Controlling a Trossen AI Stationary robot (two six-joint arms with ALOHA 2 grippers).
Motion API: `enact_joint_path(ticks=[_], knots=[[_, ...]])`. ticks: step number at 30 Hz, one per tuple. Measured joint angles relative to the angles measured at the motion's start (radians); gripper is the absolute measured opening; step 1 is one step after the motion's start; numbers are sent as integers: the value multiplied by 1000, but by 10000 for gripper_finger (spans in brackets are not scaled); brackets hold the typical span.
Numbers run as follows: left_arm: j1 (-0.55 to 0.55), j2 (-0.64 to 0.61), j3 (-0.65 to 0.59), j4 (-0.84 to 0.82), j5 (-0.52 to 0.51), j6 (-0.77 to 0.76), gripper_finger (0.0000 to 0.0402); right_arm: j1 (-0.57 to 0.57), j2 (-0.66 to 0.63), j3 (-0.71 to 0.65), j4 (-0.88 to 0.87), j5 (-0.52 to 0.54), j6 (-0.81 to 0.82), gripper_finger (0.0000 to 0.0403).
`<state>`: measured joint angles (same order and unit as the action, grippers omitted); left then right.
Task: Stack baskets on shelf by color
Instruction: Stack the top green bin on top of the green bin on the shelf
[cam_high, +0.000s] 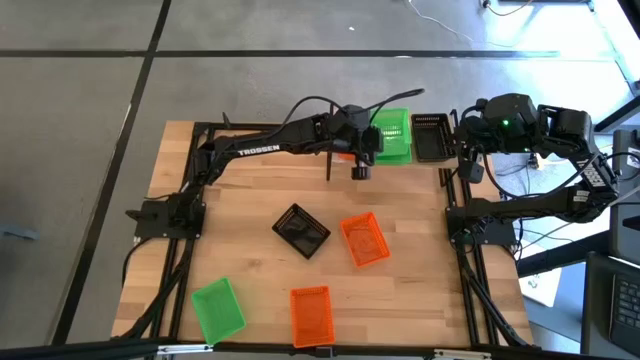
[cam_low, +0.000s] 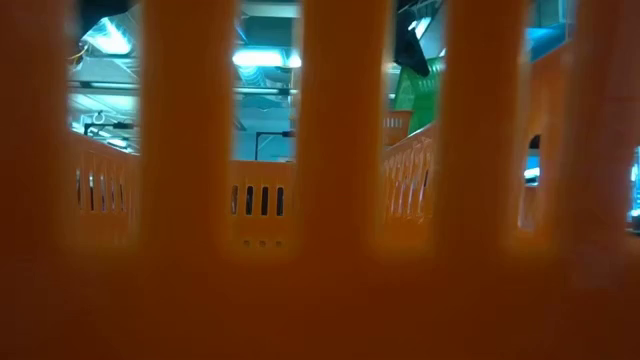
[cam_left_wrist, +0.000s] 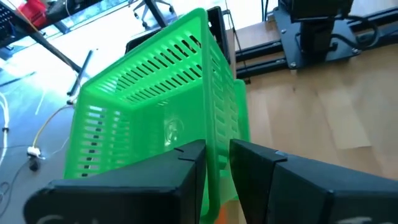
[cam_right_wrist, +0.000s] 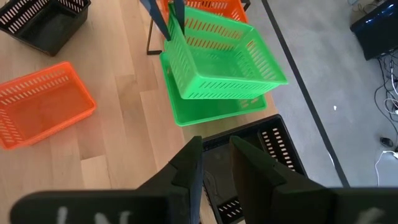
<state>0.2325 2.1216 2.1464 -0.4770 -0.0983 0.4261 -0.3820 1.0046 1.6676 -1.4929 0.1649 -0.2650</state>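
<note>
Though parted, left hand (cam_left_wrist: 216, 180) astride green basket (cam_left_wrist: 149, 106)

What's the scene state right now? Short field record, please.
left gripper: open, astride wall of upper green basket
upper green basket: tilted on lower green basket
right gripper: open, above far black basket
loose on table: near black basket, orange baskets, front green basket

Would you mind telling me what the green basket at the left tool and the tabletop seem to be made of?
The bright green slotted basket looks like moulded plastic, slightly glossy: thin, even ribs with regular slots. The light wooden tabletop appears to be jointed wood planks with a matte finish: visible grain and board seams; solid or veneer is unclear.
</note>
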Motion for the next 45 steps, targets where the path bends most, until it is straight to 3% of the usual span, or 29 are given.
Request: enact_joint_path(ticks=[12, 17, 28, 35, 40, 45], knots=[[-3, 7, 0, 9, 0, -4, 58, 0, 0, 0, 0, 0, 1, 82], [-10, 25, 1, 26, -80, -18, 63, 0, 0, 0, 0, 0, 0, 82], [-31, 32, 0, 25, -74, 20, 64, 0, 0, 0, 0, 0, -1, 82], [-38, -14, 0, 28, -123, 51, 64, 0, 0, 0, 2, -3, -2, 82], [-43, -100, 0, -25, -131, 23, 64, 1, 11, -27, 31, -170, -3, 82], [-44, -178, 0, -57, -174, -80, 64, 0, 21, -198, 140, -293, -4, 82]])
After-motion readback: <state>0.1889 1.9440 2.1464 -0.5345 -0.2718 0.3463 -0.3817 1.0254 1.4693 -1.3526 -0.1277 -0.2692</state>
